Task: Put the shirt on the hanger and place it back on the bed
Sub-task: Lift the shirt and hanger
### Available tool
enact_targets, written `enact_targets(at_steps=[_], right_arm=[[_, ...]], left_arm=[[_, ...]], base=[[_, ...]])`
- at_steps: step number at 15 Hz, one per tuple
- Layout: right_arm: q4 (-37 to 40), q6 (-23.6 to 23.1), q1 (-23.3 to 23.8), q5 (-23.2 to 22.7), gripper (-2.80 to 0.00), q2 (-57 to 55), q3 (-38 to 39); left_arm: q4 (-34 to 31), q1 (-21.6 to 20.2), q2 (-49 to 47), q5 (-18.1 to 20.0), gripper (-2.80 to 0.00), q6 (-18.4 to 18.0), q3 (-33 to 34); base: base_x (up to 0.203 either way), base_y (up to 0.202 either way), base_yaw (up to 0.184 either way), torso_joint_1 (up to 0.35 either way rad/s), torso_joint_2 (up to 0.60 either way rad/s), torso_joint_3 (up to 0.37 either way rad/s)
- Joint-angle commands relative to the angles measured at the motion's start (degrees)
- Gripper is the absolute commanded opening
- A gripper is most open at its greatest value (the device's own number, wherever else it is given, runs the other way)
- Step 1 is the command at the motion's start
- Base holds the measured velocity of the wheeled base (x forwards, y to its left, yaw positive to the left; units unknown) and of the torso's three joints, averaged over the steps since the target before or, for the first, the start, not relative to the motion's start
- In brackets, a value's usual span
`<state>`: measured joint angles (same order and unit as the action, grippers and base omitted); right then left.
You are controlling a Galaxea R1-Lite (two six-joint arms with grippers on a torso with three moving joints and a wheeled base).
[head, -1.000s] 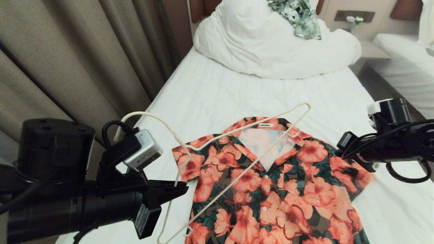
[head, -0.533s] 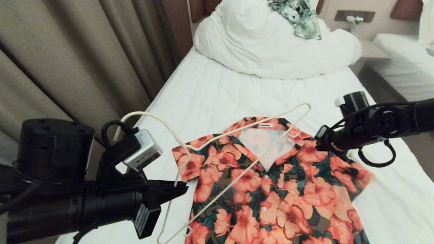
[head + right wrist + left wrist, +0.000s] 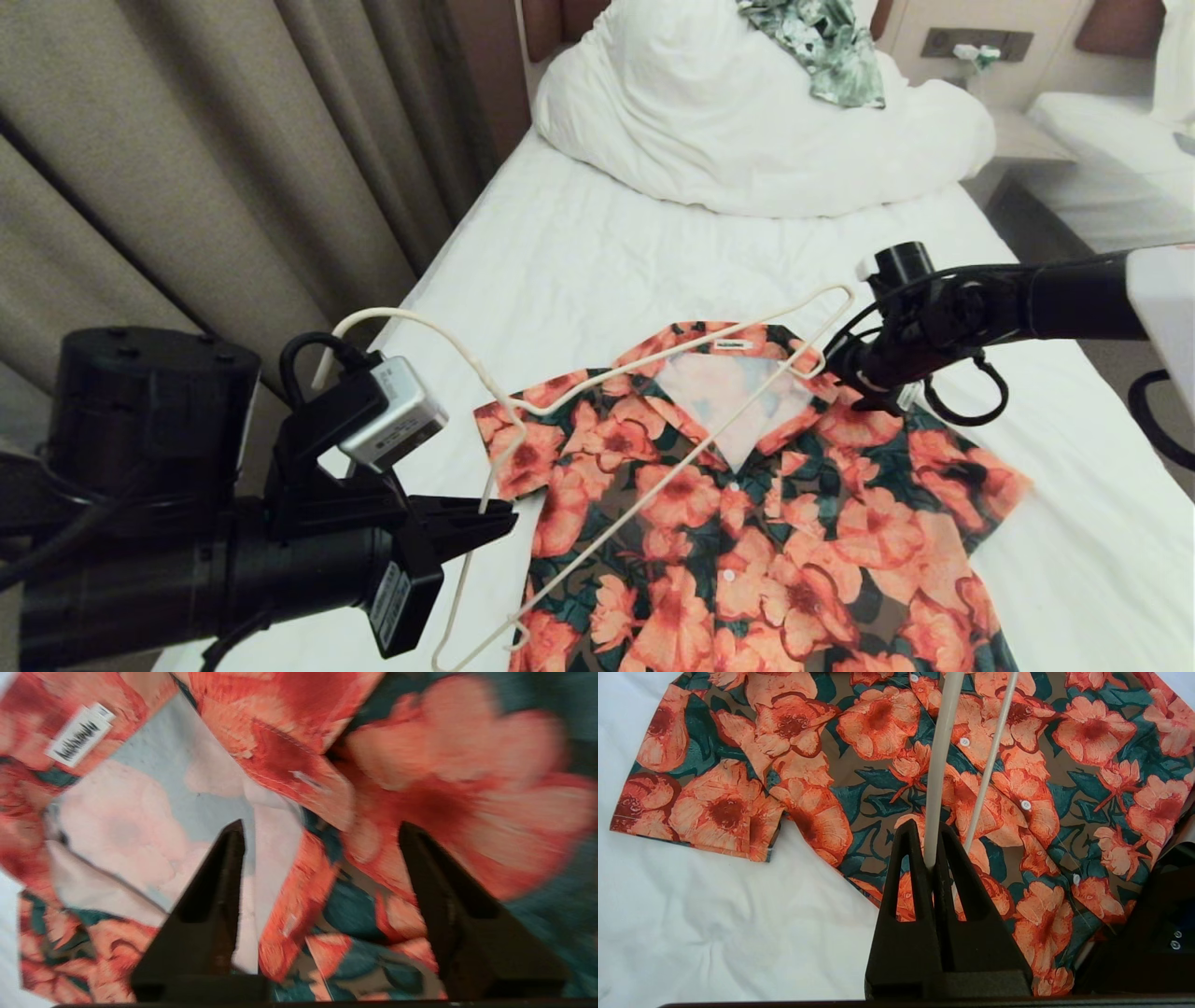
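Observation:
The shirt (image 3: 766,523), orange-coral flowers on dark green and brown, lies spread flat on the white sheet of the bed (image 3: 597,252) with its collar open. At the lower left, my left gripper (image 3: 499,518) is shut on one wire of the cream hanger (image 3: 653,485), which slants over the shirt's front. In the left wrist view the fingers (image 3: 931,858) pinch that wire (image 3: 941,765). My right gripper (image 3: 854,387) hovers at the shirt's right collar and shoulder. It stands open (image 3: 321,826) above the collar fabric, near the white neck label (image 3: 79,735), holding nothing.
A bulky white duvet (image 3: 728,121) is piled at the head of the bed with a green-and-white leaf garment (image 3: 826,47) on it. Beige curtains (image 3: 187,168) hang close along the left side. A nightstand (image 3: 1022,140) and another white bed (image 3: 1111,140) stand to the right.
My right arm has swung left from beside the shirt's right sleeve to its collar and shoulder. The left gripper, the hanger and the shirt have stayed put.

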<state>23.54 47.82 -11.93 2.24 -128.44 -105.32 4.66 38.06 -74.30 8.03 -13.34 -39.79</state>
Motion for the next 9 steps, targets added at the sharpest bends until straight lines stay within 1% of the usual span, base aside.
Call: enact_targets(at_steps=[1, 3, 6, 9], right_arm=[[0.32, 0.17, -1.52, 0.36, 0.00, -4.54, -3.04], [0.08, 0.15, -1.60, 0.48, 0.00, -6.05, -4.78], [-0.29, -0.41, -1.69, 3.16, 0.00, -8.92, -7.51], [-5.00, -1.06, -1.70, 5.02, 0.00, -9.62, -7.46]], left_arm=[[0.09, 0.00, -0.19, 0.06, -2.80, -0.11, -0.02], [0.09, 0.00, -0.32, 0.06, -2.80, -0.11, -0.02], [0.09, 0.00, -0.32, 0.06, -2.80, -0.10, 0.00], [0.09, 0.00, -0.32, 0.06, -2.80, -0.11, -0.02]], base=[[0.000, 0.000, 0.000, 0.000, 0.00, 0.000], [0.000, 0.000, 0.000, 0.000, 0.00, 0.000], [0.000, 0.000, 0.000, 0.000, 0.00, 0.000], [0.000, 0.000, 0.000, 0.000, 0.00, 0.000]])
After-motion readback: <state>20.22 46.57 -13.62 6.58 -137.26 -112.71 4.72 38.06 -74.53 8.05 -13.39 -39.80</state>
